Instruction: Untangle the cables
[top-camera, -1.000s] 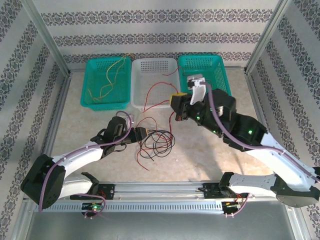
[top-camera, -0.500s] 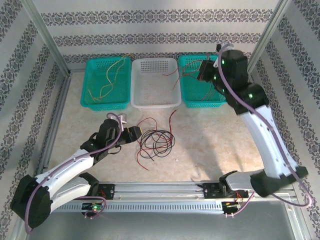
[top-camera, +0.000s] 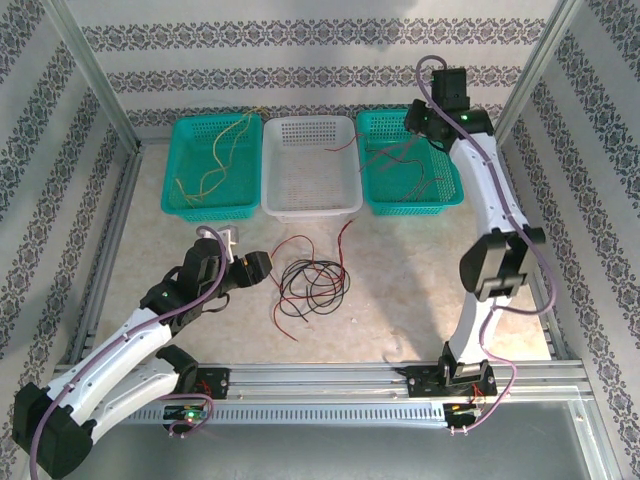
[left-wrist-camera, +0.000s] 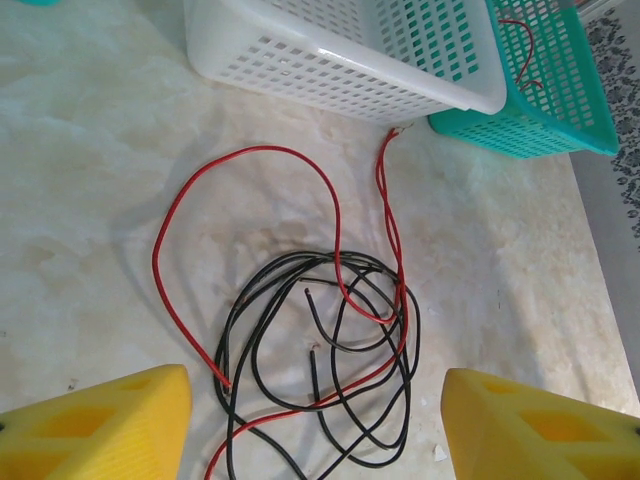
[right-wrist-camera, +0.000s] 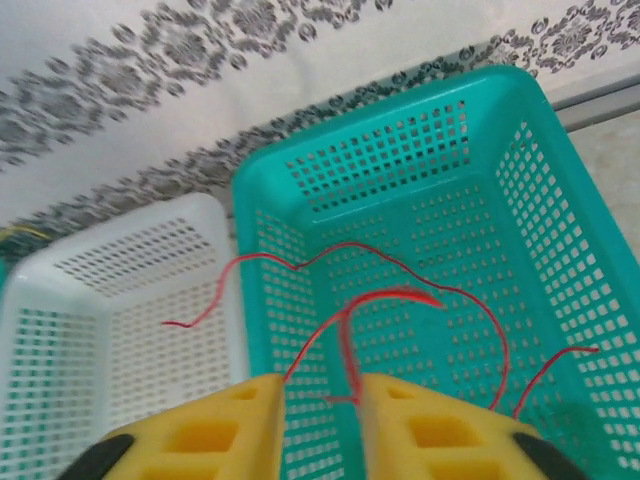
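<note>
- The top external camera hangs high above and behind the arm bases (top-camera: 190, 385). It faces down and forward toward the papered wall (top-camera: 320, 50) and takes in the whole table (top-camera: 420, 290), with baskets across the upper middle.
- The left wrist camera sits low and close over the tabletop, looking forward past the left gripper (left-wrist-camera: 315, 385) at the bottom corners. The cables (left-wrist-camera: 335, 262) lie at centre and the white basket (left-wrist-camera: 340, 70) along the top.
- The right wrist camera looks steeply down past the right gripper (right-wrist-camera: 320, 390) from close above the right teal basket (right-wrist-camera: 400, 170).
- Those two baskets appear in all three views; the tangle is shared by top and left wrist.
</note>
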